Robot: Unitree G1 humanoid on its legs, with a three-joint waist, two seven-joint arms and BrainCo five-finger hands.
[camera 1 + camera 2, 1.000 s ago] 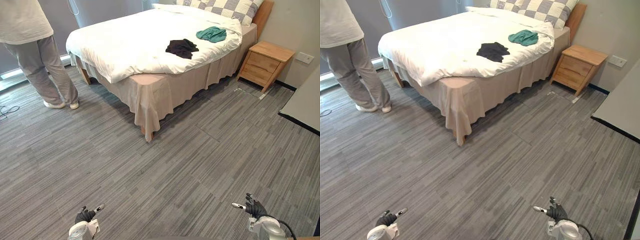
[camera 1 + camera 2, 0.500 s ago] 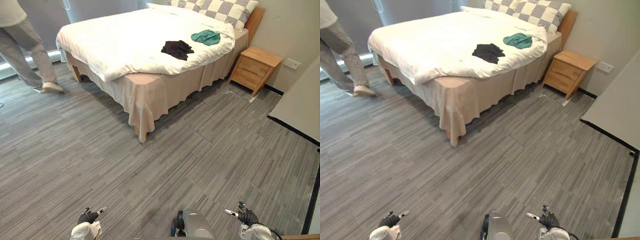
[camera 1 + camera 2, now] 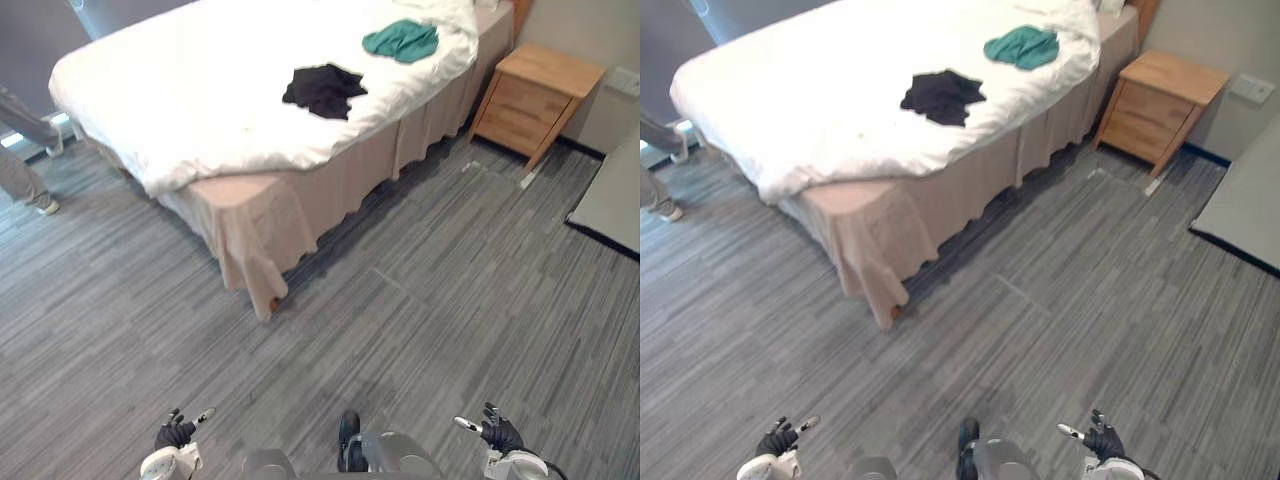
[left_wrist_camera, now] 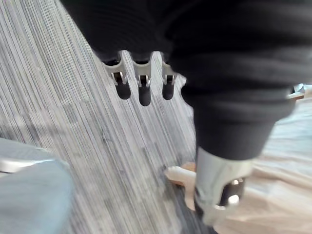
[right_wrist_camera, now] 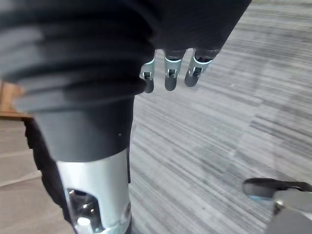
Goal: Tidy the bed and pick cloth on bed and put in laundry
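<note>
While the black cloth (image 3: 322, 90) and the teal cloth (image 3: 401, 40) lie on the white bed (image 3: 180, 90), the left robot hand (image 3: 174, 434) and right robot hand (image 3: 500, 434) hang low over the floor (image 3: 400, 330), well apart from it. Both are released, fingers loose.

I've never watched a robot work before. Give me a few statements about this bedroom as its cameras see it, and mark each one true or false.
1. A black cloth lies on the bed. True.
2. The green cloth has dropped to the floor. False: it lies on the bed too, nearer the wooden nightstand.
3. The left hand holds a cloth. False: it is empty with open fingers, like the right hand.
4. The nightstand stands beside the bed. True.
</note>
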